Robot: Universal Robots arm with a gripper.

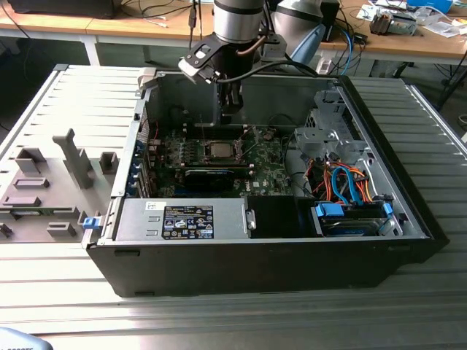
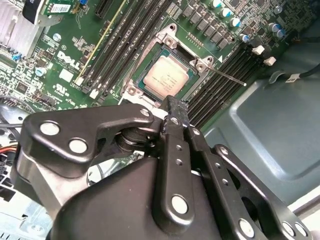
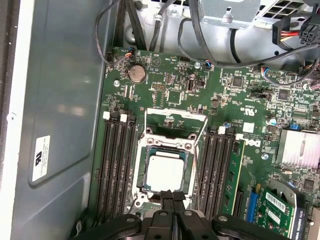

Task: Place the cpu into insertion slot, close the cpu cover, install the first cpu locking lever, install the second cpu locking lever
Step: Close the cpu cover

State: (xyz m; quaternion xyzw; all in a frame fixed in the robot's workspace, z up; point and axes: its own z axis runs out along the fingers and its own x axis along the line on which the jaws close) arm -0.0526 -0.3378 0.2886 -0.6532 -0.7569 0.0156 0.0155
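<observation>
One arm, exterior view: it reaches down through the open top of the computer case (image 1: 255,266), which lies on a slatted table (image 1: 408,306).
Case edges: a grey wall stands just behind the gripper (image 1: 229,115). A power supply box (image 1: 182,219) runs along the near wall. A drive cage with orange and blue cables (image 1: 349,186) sits at the exterior view's right.
Open room: the space above the green board (image 1: 266,171) between those edges is free.
Chip, exterior view: the cpu (image 1: 219,150) lies flat on the board, below the gripper and apart from it.
Fingers, second wrist view: the fingers (image 2: 175,150) are pressed together with nothing between them. The gripper (image 2: 172,102) tip hangs over the socket's near edge.
Chip, second wrist view: the cpu (image 2: 167,75) lies just beyond the tip, untouched.
Lever: a thin locking lever (image 2: 227,76) sticks out from a socket corner across the memory slots (image 2: 220,85).
Socket, first wrist view: the cpu (image 3: 165,172) sits square inside the insertion slot (image 3: 141,170).
Cover: the cpu cover (image 3: 175,116) stands raised at the slot's edge farthest from the gripper (image 3: 172,194), not over the chip.
Flanks: memory slots (image 3: 117,165) run along both sides of the slot, and the grey case wall (image 3: 60,100) lies beyond one bank.
</observation>
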